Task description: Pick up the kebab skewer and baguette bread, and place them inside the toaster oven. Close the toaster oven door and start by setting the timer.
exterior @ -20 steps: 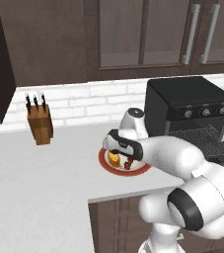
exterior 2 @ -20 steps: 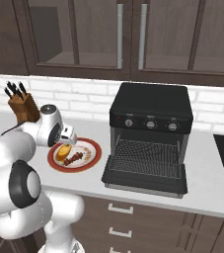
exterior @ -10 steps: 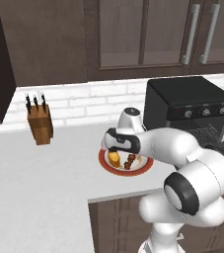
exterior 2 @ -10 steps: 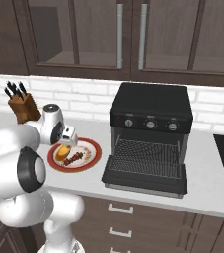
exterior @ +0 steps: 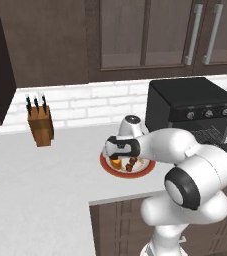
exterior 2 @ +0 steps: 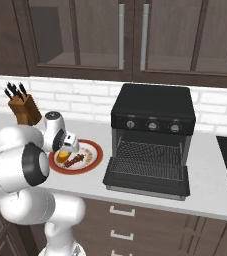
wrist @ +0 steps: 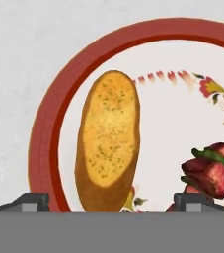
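The baguette bread point(wrist: 107, 141) lies on a red-rimmed plate point(wrist: 44, 128), a golden loaf with a speckled yellow top. Beside it on the same plate rests the kebab skewer point(wrist: 209, 170) with reddish meat chunks. My gripper point(wrist: 111, 202) hangs open just above the plate, one fingertip on each side of the baguette's near end. From the base views, the gripper point(exterior: 114, 155) hovers over the baguette point(exterior: 116, 164) and skewer point(exterior: 131, 164). The black toaster oven point(exterior 2: 152, 107) stands to the right, its door point(exterior 2: 147, 172) dropped open and the wire rack showing.
A wooden knife block point(exterior: 40, 125) stands at the back left of the grey counter point(exterior: 45, 190). Dark cabinets hang above the white brick wall. The counter's front edge runs just in front of the plate point(exterior 2: 92, 150).
My hand has edged slightly left and down over the plate, and the arm's elbow has swung higher. Plate, baguette and skewer have not moved.
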